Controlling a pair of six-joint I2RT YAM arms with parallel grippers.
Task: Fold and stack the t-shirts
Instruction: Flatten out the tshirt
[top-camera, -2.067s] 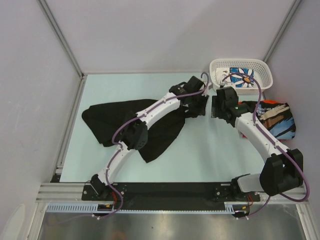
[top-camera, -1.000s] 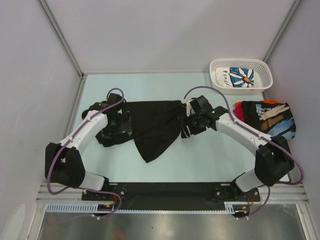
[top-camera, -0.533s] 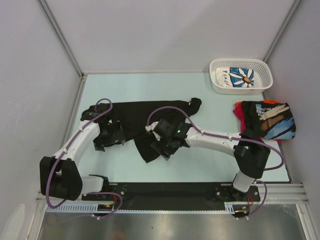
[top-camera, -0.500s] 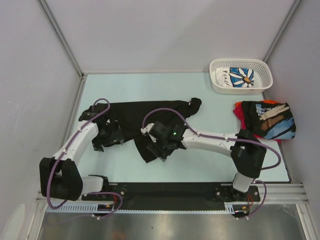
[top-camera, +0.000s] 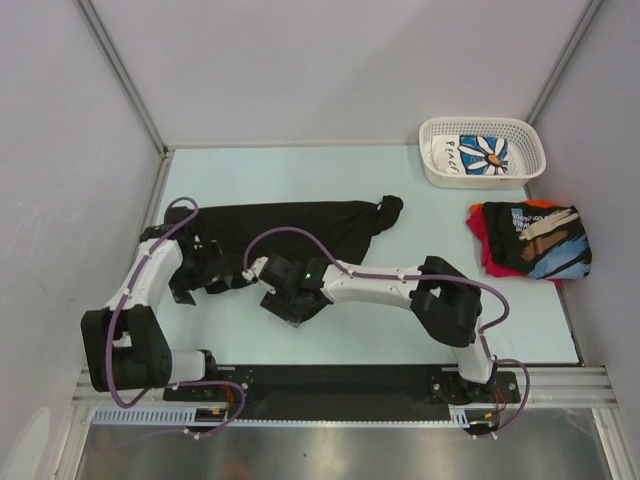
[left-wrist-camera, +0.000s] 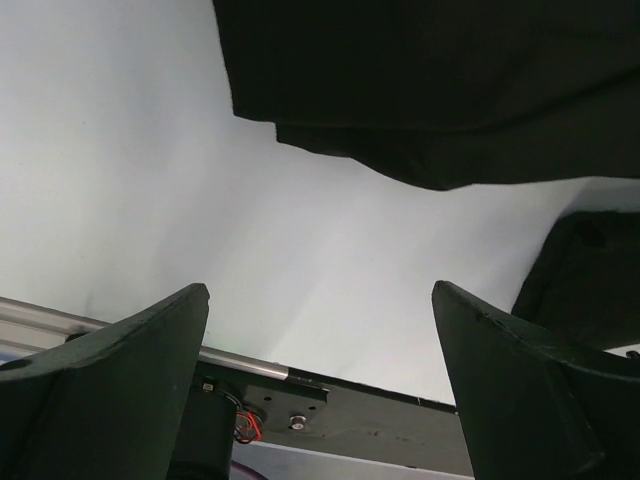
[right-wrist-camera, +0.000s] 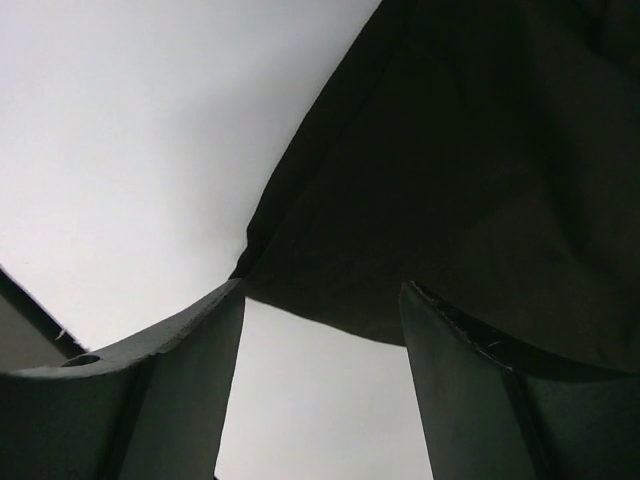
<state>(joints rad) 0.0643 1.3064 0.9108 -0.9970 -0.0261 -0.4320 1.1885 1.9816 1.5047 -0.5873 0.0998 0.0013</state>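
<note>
A black t-shirt lies spread across the left half of the table, one bunched end at the back right. My left gripper hovers at its near left edge, open wide, and in the left wrist view only bare table lies between the fingers, with the cloth edge ahead. My right gripper is low over the shirt's near corner, open; in the right wrist view the hem sits just past the fingertips. Folded t-shirts, a printed black one on a red one, are stacked at the right.
A white lattice basket at the back right holds a white daisy-print shirt. Metal frame rails run along the table's left side and near edge. White walls enclose the back and both sides.
The right arm has swept left and nearer, from the shirt's right end to its near corner. The left gripper has drawn back left and nearer. The shirt now lies flatter.
</note>
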